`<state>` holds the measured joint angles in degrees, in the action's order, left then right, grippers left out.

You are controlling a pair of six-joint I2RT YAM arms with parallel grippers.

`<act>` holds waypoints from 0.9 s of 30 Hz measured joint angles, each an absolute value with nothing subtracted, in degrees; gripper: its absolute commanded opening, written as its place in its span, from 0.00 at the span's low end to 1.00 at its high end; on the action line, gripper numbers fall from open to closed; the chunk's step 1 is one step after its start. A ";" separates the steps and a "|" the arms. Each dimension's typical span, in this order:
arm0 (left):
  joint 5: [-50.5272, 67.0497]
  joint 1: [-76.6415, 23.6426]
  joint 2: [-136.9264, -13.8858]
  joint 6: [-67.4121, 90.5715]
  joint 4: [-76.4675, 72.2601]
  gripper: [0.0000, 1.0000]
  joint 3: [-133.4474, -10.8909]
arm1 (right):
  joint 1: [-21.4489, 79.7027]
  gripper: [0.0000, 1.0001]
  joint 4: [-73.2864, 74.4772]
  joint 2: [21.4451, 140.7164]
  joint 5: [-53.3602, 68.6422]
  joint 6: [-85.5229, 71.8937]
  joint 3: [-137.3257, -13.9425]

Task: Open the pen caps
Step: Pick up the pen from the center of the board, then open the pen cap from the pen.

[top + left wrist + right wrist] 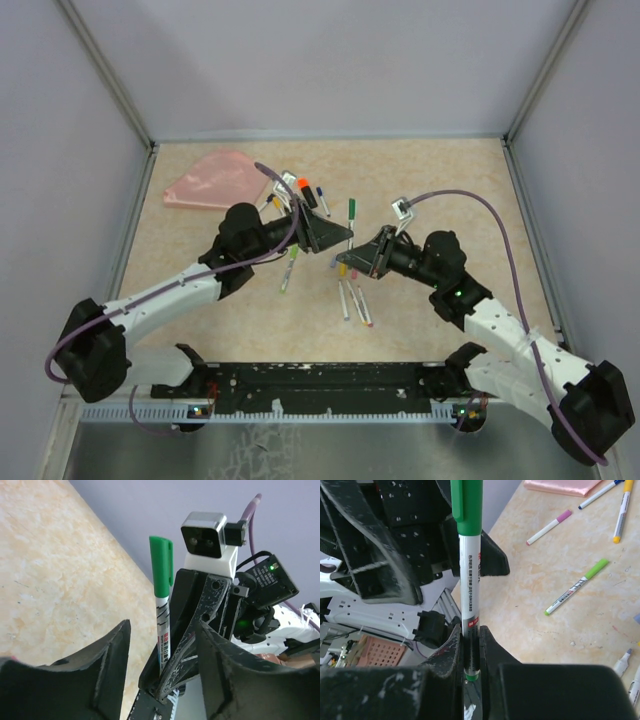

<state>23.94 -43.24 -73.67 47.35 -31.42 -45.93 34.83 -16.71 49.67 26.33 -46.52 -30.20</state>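
right gripper pinching green pen at its tail. Long axis near-far, green cap at far end. left gripper spread. Beige tabletop, lilac walls.

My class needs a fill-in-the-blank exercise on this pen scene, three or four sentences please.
The right gripper is shut on a pen whose cap is ____.
The left gripper is ____, not shut.
The cap is still ____ the pen.
The pouch on the table is ____.
Missing words: green, open, on, pink.
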 measured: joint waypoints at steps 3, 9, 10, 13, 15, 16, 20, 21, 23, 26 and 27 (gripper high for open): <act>22.87 -41.76 -71.26 46.76 -29.89 0.77 -45.93 | 34.83 0.00 -16.82 49.67 27.51 -46.46 -30.20; 23.62 -35.64 -67.94 47.59 -29.47 0.84 -46.78 | 34.83 0.00 -18.31 51.20 32.29 -46.11 -30.28; 24.47 -34.54 -68.12 47.81 -29.41 0.84 -47.42 | 34.83 0.00 -18.44 51.62 33.08 -46.11 -30.35; 27.05 -32.75 -69.01 48.21 -28.56 0.84 -49.60 | 34.83 0.00 -18.81 52.21 34.68 -46.11 -30.46; 29.06 -32.47 -70.13 48.45 -27.83 0.84 -51.48 | 34.83 0.00 -19.05 52.21 35.35 -46.11 -30.46; 30.15 -32.47 -70.78 48.66 -27.68 0.83 -52.34 | 34.83 0.00 -19.27 52.21 35.73 -46.11 -30.46; 33.61 -32.47 -73.12 49.95 -27.05 0.81 -53.80 | 34.83 0.00 -19.51 52.21 36.51 -46.11 -30.46; 34.33 -32.47 -73.63 50.37 -26.96 0.80 -53.80 | 34.83 0.00 -19.70 52.21 36.62 -46.11 -30.46; 35.73 -32.47 -74.74 51.51 -26.98 0.79 -53.80 | 34.83 0.00 -20.01 52.21 36.80 -46.11 -30.46; 37.06 -32.58 -75.68 52.66 -27.00 0.77 -53.80 | 34.83 0.00 -20.18 52.21 36.99 -46.11 -30.46; 37.30 -32.69 -75.81 52.82 -27.03 0.76 -53.80 | 34.83 0.00 -20.18 52.21 37.06 -46.13 -30.46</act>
